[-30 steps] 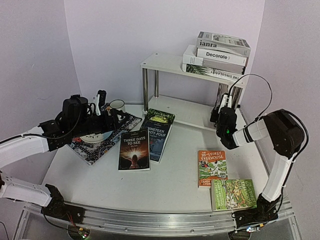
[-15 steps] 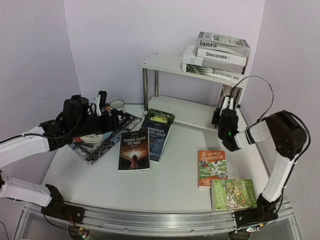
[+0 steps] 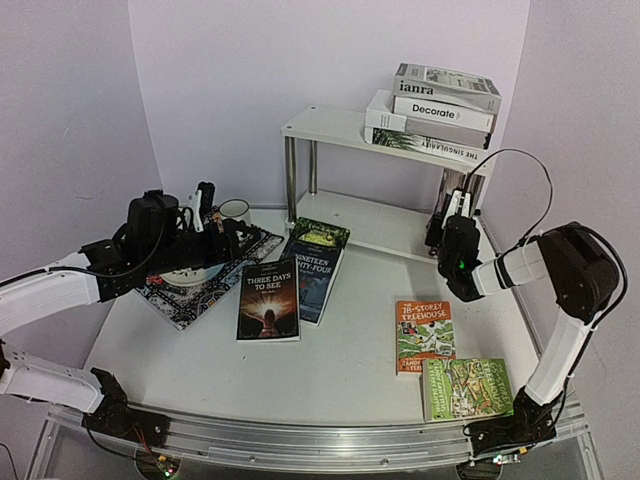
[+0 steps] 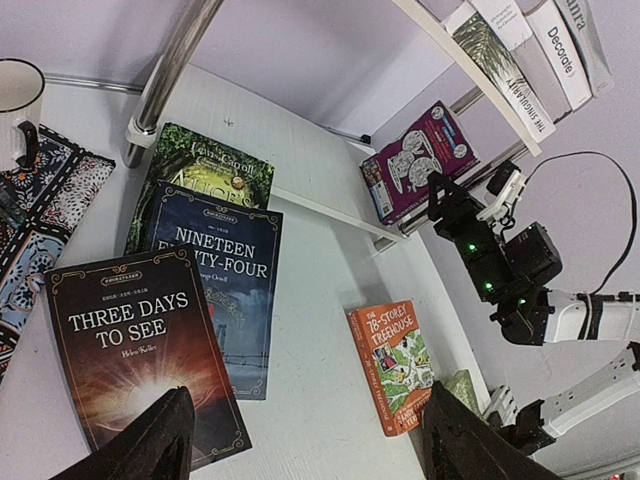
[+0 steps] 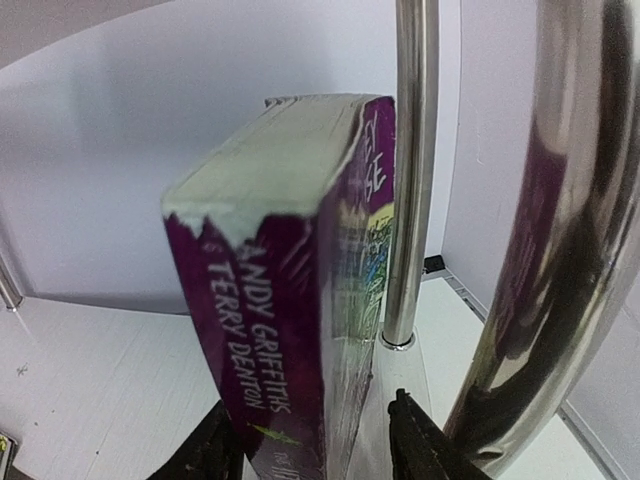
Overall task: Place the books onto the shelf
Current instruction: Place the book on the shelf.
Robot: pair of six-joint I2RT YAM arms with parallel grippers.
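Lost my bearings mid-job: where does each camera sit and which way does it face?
Top external: high behind the bases, looking down across the table to the shelf; left arm and right arm show.
Left wrist: over the table's left, facing the flat books and shelf; left gripper tips at bottom.
Right wrist: low at the shelf's bottom board, facing the standing purple book; right gripper tips flank it.
Shared: both wrist views show the purple book.

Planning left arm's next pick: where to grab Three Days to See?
Take Three Days to See at its near-right corner, coming low from the robot's side. It lies flat, cover up, but its right edge rests on Nineteen Eighty-Four, so that corner likely stands off the table; the left edge looks flush.
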